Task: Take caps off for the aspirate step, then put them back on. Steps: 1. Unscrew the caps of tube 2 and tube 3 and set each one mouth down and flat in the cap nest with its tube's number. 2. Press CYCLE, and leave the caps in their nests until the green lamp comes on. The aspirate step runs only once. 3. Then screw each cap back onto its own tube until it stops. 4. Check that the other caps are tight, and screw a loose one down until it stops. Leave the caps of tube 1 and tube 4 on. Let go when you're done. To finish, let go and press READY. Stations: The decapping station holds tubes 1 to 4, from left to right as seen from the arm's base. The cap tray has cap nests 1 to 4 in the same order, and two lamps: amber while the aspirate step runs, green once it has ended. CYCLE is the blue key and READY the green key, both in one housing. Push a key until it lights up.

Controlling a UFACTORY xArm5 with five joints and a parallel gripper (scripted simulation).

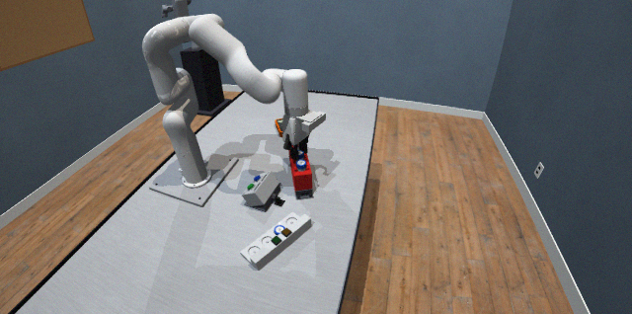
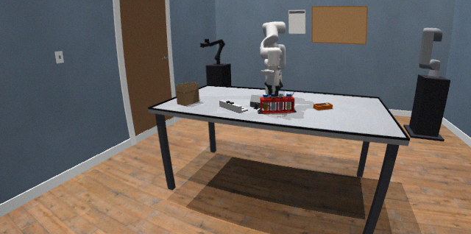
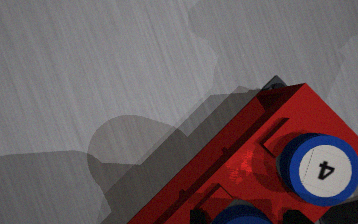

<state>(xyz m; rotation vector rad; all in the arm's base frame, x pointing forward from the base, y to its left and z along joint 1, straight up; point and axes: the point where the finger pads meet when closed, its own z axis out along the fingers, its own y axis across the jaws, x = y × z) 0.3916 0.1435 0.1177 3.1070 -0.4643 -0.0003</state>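
Note:
The red decapping station (image 1: 301, 176) stands mid-table and also shows in the exterior view (image 2: 277, 104). My gripper (image 1: 298, 152) hangs straight down over its far end. In the wrist view the blue cap marked 4 (image 3: 322, 170) sits on its tube at the station's end. Beside it, at the bottom edge, another blue cap (image 3: 241, 216) lies between my two dark fingers, which stand a little apart from it. The gripper is open. One blue cap (image 1: 279, 229) lies in a nest of the white cap tray (image 1: 276, 240); its number is too small to read.
The grey key housing (image 1: 261, 189) with the blue key (image 1: 257, 178) and the green key (image 1: 250, 186) stands left of the station. An orange box (image 2: 323, 106) and a cardboard box (image 2: 187, 93) are on the table. Both tray lamps look dark.

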